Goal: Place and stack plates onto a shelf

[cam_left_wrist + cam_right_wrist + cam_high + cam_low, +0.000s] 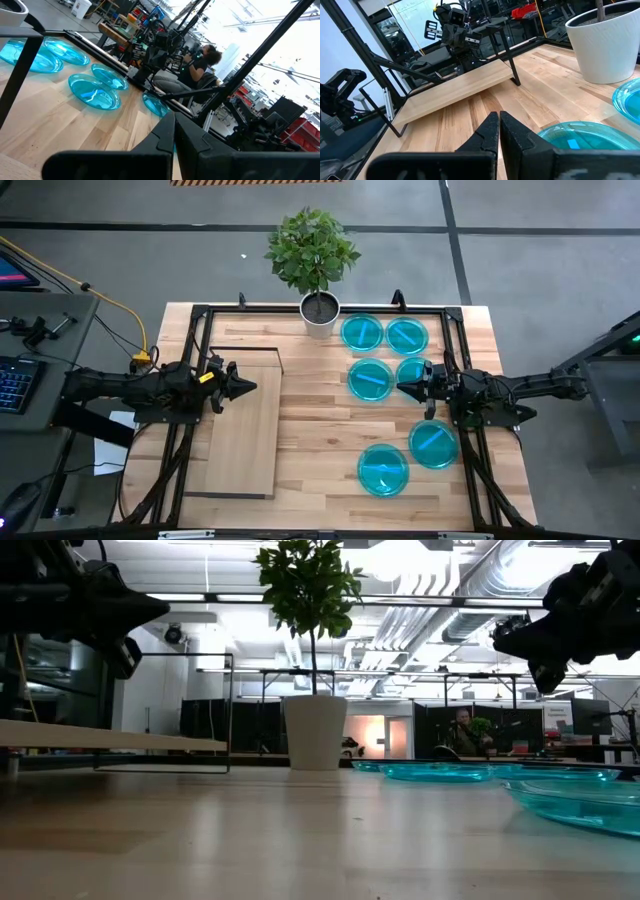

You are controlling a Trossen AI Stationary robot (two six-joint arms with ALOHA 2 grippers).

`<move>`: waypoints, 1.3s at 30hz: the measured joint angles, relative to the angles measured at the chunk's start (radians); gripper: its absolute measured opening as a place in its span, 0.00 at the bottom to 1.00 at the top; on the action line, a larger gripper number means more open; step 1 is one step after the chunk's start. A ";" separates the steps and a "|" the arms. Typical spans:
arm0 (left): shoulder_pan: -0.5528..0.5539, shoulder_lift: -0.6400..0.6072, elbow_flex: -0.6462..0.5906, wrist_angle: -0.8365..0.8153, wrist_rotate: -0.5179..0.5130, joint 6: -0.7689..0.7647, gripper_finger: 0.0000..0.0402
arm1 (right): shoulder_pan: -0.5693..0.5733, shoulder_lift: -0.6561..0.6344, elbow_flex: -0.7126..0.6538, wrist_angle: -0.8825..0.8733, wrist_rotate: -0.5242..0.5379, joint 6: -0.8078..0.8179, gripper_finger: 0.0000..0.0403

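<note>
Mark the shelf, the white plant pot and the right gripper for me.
shelf (243, 430), high view, bare middle of the board.
white plant pot (320, 323), high view, its outer wall.
right gripper (402, 389), high view, its closed tips.

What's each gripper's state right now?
Left gripper: shut, empty, above the shelf.
Right gripper: shut, empty, above the plates.

The plates (371, 379) are glossy, translucent blue plastic. The shelf (243, 423) is pale, matt wood; the pot (607, 42) looks smooth, perhaps ceramic.
</note>
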 joint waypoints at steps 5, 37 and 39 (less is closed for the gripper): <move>0.000 0.000 0.000 0.000 0.000 0.000 0.00 | 0.000 0.000 0.000 0.000 0.000 0.000 0.00; 0.000 0.000 0.000 -0.002 0.000 0.000 0.00 | -0.030 0.277 0.402 0.178 0.510 0.243 0.06; 0.000 0.000 0.000 -0.004 0.000 0.000 0.00 | -0.075 0.369 0.547 -0.076 0.544 0.274 0.12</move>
